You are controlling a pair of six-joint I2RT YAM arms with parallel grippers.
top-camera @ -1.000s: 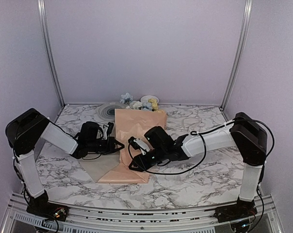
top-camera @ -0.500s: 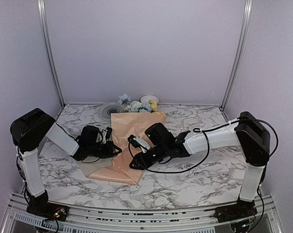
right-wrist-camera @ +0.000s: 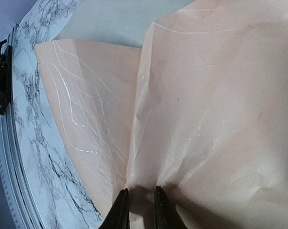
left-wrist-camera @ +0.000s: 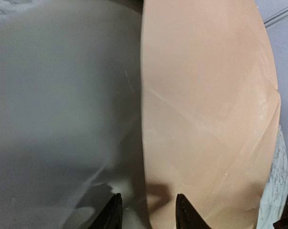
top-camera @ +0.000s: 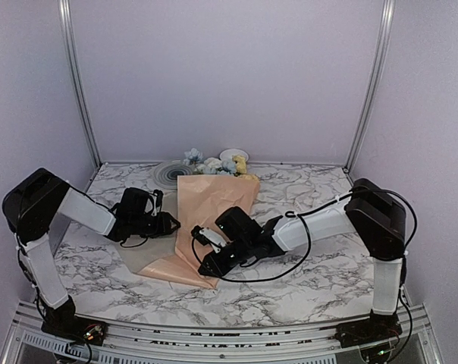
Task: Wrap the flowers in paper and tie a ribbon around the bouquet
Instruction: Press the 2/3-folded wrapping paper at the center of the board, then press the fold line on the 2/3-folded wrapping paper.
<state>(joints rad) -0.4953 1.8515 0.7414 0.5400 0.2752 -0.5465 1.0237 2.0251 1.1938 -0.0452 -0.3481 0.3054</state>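
Note:
The peach paper (top-camera: 210, 201) lies folded into a long cone across the middle of the table. The flowers (top-camera: 214, 163) poke out of its far, wide end as blue, white and yellow blooms. My right gripper (top-camera: 205, 267) sits at the cone's near narrow end. In the right wrist view its jaws (right-wrist-camera: 140, 205) pinch a gathered fold of paper (right-wrist-camera: 220, 95). My left gripper (top-camera: 170, 224) hovers just left of the cone. Its fingers (left-wrist-camera: 147, 210) stand apart with the paper's (left-wrist-camera: 206, 105) edge running ahead of the gap, ungripped. No ribbon shows.
A grey layer (top-camera: 149, 258) sticks out from under the cone at the near left and fills the left of the left wrist view. A round grey disc (top-camera: 168, 173) and a small white dish (top-camera: 233, 154) sit at the back wall. Marble tabletop (top-camera: 312, 280) lies right of the arms.
My left gripper has let go of the paper and pulled back to the left. The right gripper has slid slightly nearer along the cone, closing tighter on the fold.

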